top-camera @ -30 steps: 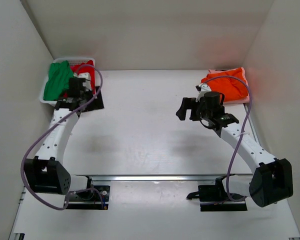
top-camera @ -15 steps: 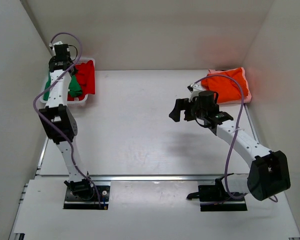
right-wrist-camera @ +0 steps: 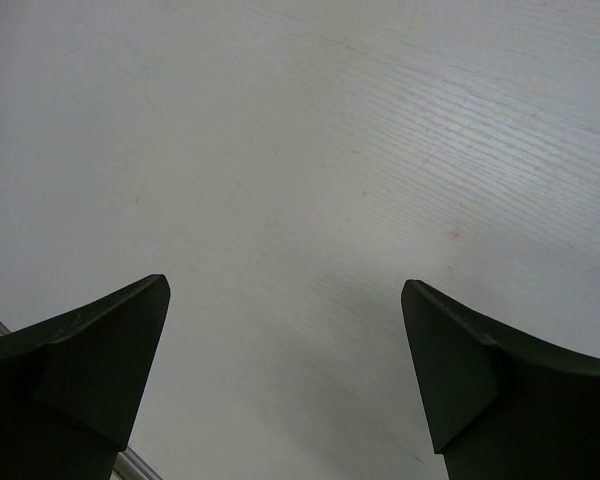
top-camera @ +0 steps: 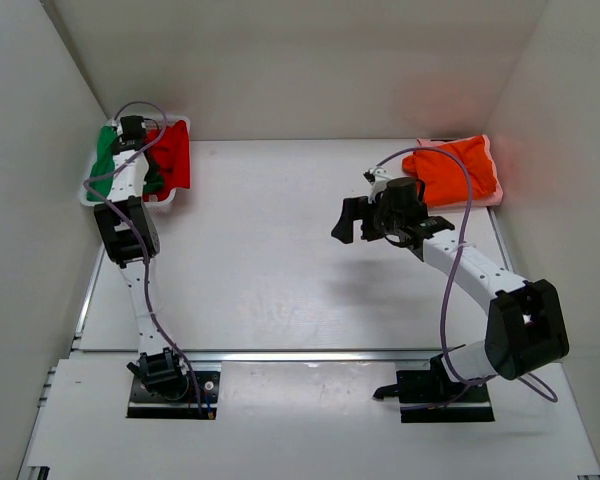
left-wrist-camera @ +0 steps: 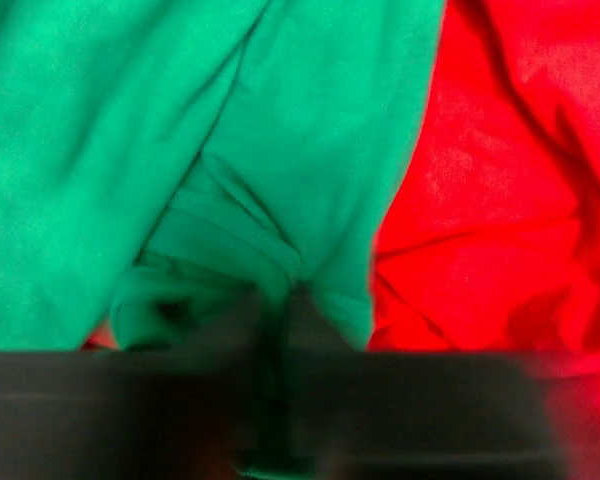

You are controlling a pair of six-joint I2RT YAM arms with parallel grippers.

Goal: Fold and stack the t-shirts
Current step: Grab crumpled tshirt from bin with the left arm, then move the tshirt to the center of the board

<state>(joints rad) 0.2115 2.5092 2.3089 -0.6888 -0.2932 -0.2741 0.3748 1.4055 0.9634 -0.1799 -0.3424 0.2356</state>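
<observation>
Left jaws pinch a fold of the green shirt (left-wrist-camera: 300, 140) in the basket (top-camera: 88, 196) at the far left, right jaws hang wide apart over the desk (top-camera: 270, 260), and a small pinch could slip, or snag the red shirt (top-camera: 176, 156) beside it.

Both arms are showing white links and black joint housings: left arm (top-camera: 127, 232), right arm (top-camera: 467, 268). Purple cables (top-camera: 444, 320) are trailing along each. The right gripper (right-wrist-camera: 285, 282) is showing dark wedge-shaped fingers (right-wrist-camera: 90, 360).
</observation>
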